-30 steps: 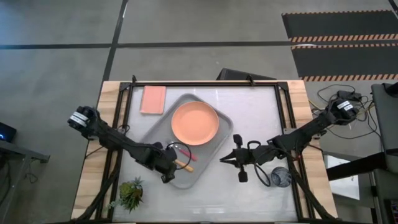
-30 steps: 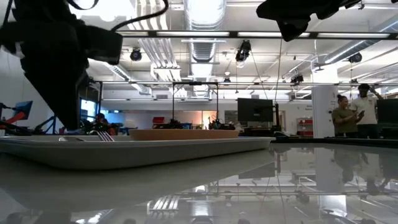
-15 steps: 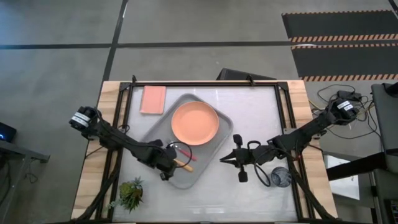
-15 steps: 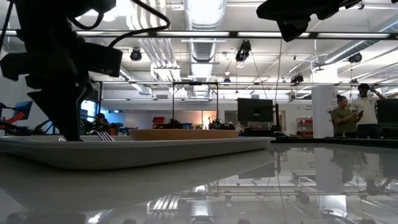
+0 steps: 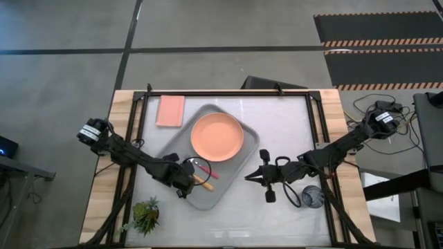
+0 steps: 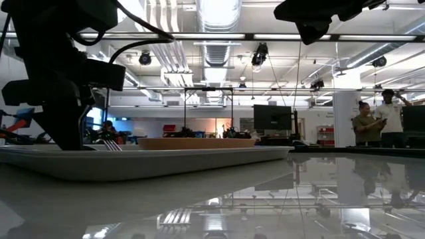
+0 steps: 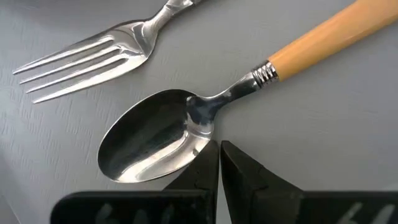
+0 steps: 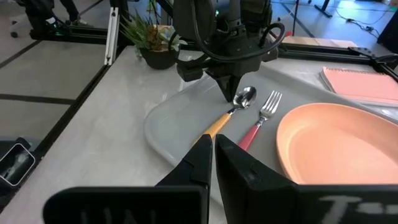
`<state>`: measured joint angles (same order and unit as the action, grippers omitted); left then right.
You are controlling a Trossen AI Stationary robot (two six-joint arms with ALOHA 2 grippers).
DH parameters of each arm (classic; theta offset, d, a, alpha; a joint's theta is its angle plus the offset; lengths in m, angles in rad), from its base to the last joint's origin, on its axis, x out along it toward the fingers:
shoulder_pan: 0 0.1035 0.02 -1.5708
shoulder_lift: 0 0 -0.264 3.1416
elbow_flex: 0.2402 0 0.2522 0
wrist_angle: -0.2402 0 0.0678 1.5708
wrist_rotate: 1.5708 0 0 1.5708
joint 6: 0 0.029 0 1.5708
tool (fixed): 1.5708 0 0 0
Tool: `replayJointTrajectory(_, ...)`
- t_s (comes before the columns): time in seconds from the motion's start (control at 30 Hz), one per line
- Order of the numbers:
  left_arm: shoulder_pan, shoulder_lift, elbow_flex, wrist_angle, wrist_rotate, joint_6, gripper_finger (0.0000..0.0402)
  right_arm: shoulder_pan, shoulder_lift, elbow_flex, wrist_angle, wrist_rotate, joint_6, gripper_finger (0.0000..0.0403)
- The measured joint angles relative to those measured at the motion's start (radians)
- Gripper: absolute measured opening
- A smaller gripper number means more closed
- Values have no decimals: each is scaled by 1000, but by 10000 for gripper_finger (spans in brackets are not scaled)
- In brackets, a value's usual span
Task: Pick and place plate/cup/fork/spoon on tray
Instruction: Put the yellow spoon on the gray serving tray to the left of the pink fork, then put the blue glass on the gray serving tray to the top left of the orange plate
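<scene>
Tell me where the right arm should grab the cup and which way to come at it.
Grip the cup by its rim, coming straight down from above. It stands upright with its mouth open upward on the table, off the tray, beside the right tool, so one finger could probably go inside the wall and one outside. The tool looks shut; it would need opening first.

table (image 5: 277,131), tray (image 5: 176,142), cup (image 5: 313,197), plant (image 5: 145,216)
</scene>
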<state>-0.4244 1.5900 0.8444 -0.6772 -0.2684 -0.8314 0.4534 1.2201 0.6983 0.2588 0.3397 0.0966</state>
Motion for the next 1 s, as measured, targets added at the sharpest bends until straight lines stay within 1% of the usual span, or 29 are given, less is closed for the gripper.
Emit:
replayJointTrajectory(0.27, 0, -5, 13, 6, 1, -1, 0, 0, 0, 0, -1, 0, 19, 8)
replayJointTrajectory(0.37, -3, -24, 33, 5, 6, -1, 0, 0, 0, 0, -18, -1, 80, 8)
replayJointTrajectory(0.47, -5, -56, 63, 9, 3, 0, 0, 0, 0, 0, -62, -10, 176, 9)
replayJointTrajectory(0.57, -15, -97, 85, 35, -57, 31, 0, 2, 0, 19, -140, -65, 286, 9)
replayJointTrajectory(0.67, -34, -141, 90, 121, -158, 119, 0, 28, 0, 45, -175, -104, 362, 9)
replayJointTrajectory(0.8, -54, -188, 85, 293, -263, 289, 0, 88, 0, 106, -247, -108, 443, 9)
replayJointTrajectory(0.9, -56, -206, 85, 441, -298, 447, 0, 135, 12, 186, -370, -106, 550, 8)
replayJointTrajectory(1.0, -56, -217, 85, 584, -310, 603, 0, 182, 45, 278, -541, -107, 686, 9)
